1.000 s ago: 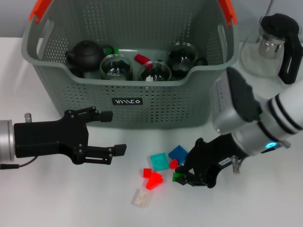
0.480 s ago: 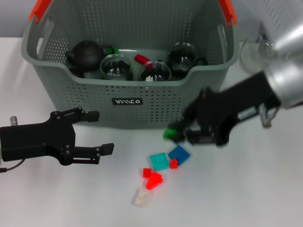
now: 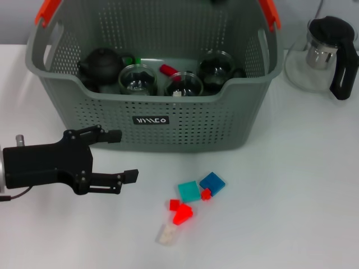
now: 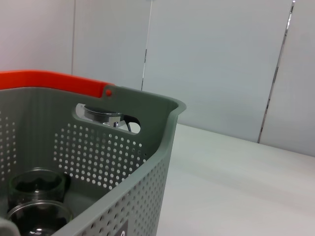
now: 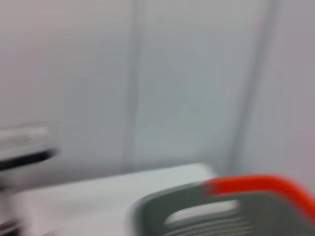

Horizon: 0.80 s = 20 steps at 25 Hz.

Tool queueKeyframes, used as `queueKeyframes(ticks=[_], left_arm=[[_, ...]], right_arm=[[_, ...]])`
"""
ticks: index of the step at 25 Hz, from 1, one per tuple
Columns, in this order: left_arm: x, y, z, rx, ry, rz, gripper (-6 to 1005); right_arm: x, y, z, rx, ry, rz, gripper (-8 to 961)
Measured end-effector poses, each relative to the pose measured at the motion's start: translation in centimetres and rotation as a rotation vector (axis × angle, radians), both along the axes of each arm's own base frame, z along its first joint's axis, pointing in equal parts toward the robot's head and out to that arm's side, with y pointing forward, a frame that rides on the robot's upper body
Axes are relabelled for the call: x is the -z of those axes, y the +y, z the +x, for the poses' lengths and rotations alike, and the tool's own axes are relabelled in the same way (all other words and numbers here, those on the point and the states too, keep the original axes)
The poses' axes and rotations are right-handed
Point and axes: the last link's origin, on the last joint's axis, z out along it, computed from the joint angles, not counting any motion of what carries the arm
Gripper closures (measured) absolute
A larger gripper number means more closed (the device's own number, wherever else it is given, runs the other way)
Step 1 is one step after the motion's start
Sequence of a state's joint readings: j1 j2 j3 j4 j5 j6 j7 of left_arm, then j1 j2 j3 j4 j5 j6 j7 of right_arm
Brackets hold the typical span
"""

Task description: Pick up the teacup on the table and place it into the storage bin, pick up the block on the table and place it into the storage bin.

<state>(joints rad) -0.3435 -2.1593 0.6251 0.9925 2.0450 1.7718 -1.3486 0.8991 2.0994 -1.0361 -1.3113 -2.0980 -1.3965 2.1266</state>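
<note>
The left claw [image 3: 115, 155], black and spread wide with nothing in it, hovers near the tabletop's [image 3: 291, 190] left edge. The right claw is out of sight, so I cannot tell its state. Before the grey-green perforated plastic storage bin [image 3: 185, 120] lie small plastic blocks [image 3: 189, 199]: probably light, rigid, slick, best pinched across flat sides. Both wrist views show the bin's orange handle [image 4: 49, 81] side-on.
</note>
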Motion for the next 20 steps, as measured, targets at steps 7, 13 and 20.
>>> queueKeyframes(ticks=[7,13,20], left_arm=[[-0.1,0.2,0.1,0.008,0.002,-0.001,51],[-0.2,0.2,0.1,0.018,0.008,0.004,51],[-0.2,0.3,0.2,0.029,0.008,0.005,51]], right_arm=[[1.4,4.0,-0.3,0.126,0.045,0.086,774],[2.4,5.1,0.6,0.201,0.008,0.089,634],[2.0,4.6,-0.1,0.149,-0.001,0.104,442]])
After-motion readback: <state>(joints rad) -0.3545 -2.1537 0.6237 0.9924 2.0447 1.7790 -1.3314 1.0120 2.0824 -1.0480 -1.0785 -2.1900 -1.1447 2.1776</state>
